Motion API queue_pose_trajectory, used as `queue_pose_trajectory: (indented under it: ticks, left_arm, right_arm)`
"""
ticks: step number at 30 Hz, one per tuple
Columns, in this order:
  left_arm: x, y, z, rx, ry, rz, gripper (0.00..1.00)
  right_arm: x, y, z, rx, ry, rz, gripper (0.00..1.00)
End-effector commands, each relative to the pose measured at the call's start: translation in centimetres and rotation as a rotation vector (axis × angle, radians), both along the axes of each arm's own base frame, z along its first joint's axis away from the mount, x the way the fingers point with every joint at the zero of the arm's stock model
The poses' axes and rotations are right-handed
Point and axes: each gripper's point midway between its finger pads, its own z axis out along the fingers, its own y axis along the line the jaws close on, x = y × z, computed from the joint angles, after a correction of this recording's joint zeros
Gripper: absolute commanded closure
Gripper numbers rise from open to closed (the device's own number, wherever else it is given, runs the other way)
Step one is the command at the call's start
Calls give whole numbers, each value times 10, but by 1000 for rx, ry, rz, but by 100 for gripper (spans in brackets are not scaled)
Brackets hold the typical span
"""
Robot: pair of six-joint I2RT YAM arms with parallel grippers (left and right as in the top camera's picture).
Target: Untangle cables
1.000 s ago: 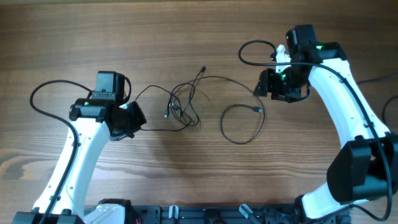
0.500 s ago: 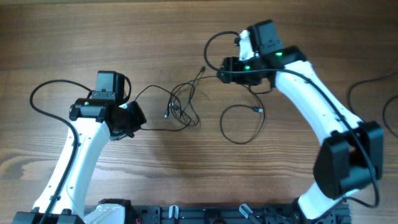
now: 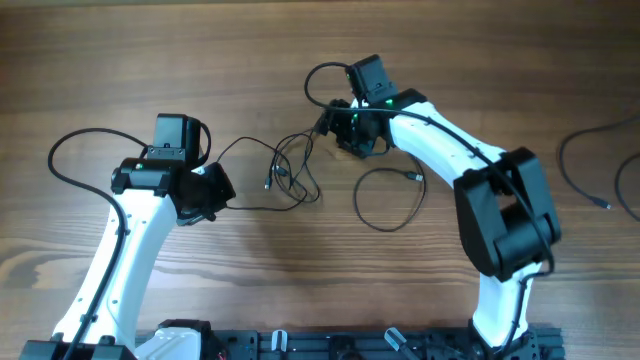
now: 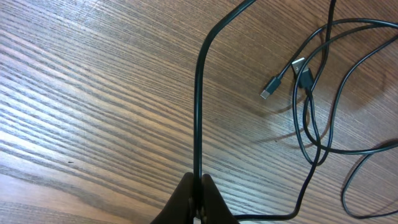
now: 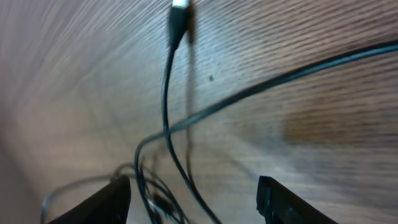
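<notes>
I'm working over a bare wooden desk (image 3: pixel 90 60). I see no tray, bin or box on it in any view, so nothing is held in anything, and the cords lie straight on the wood.

The cables (image 3: pixel 295 170) sit mid-desk between the two arms. There is a knot of crossed strands in the centre, and a looser open loop (image 3: pixel 388 203) lies just to its right. One long strand runs out of the knot toward my left arm.

My left hand (image 3: pixel 222 197) is at the knot's left side. Its wrist view shows the left hand (image 4: pixel 198 198) pinched together on that single strand, which rises straight up the picture from the fingertips.

My right hand (image 3: pixel 338 124) hovers at the knot's upper right. In its own blurred view the right hand (image 5: pixel 196 202) has its fingers wide apart, gripping nothing. A strand runs down between them, though I cannot tell whether it is at finger height.

A silvery plug end (image 5: pixel 179 14) lies ahead of that hand.

I judge this to be the reach for a second grip, with the left hand anchoring. Next I'd lower the right hand over one strand near that plug, pinch it, and draw it away from the knot without dragging its neighbours.
</notes>
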Motion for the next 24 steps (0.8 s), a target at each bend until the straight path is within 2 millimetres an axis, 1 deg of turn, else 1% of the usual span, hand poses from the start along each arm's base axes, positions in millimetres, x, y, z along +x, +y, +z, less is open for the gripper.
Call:
queue_pose_trajectory:
  ticks: [1,5,11,15,24]
  left_arm:
    - [-2,2,-3,17,10,-6,96]
    - [-2,2,-3,17,11,-5,96]
    - [-2,0,-3,7,11,-8,96]
    - [-2,0,-3,7,11,-8,96]
    - [-2,0,-3,7,11,-8,96]
  right_arm:
    - [3,4,-18,47,101,-156,34]
    - [14,9,-20,80,88,-199,37]
    - [16,4,-29,64,126,-298,45]
    - [18,2,-31,52,130,-347,52]
    - [24,-7,-33,10,97,-385,56]
